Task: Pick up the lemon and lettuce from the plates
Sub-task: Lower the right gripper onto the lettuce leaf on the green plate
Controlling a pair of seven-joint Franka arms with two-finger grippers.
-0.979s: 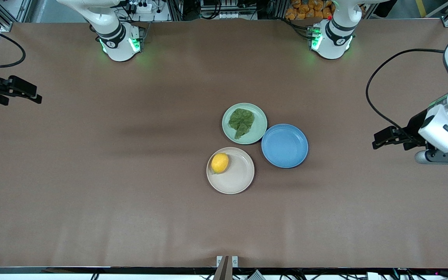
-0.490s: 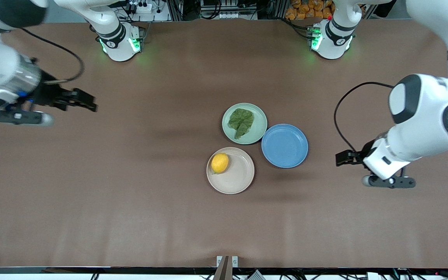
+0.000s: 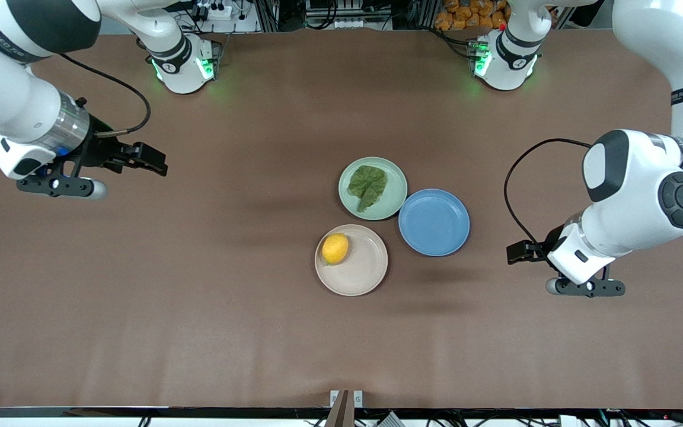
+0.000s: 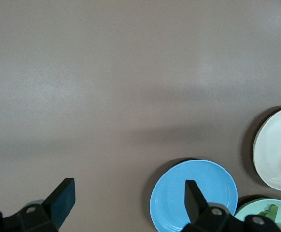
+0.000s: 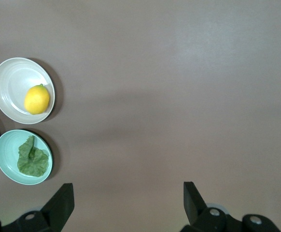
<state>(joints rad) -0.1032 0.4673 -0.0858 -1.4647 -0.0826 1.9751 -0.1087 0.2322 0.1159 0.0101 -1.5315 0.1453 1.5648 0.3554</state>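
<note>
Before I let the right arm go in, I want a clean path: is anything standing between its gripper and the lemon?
Nothing visible does. The right gripper is open over bare table toward the right arm's end, and only brown tabletop lies between it and the lemon, which sits on the beige plate.

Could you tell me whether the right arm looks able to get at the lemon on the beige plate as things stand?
Probably yes. The right hand is open over bare table toward the right arm's end, and nothing stands between it and the lemon, which lies uncovered on the beige plate at the edge nearest that arm.
</note>
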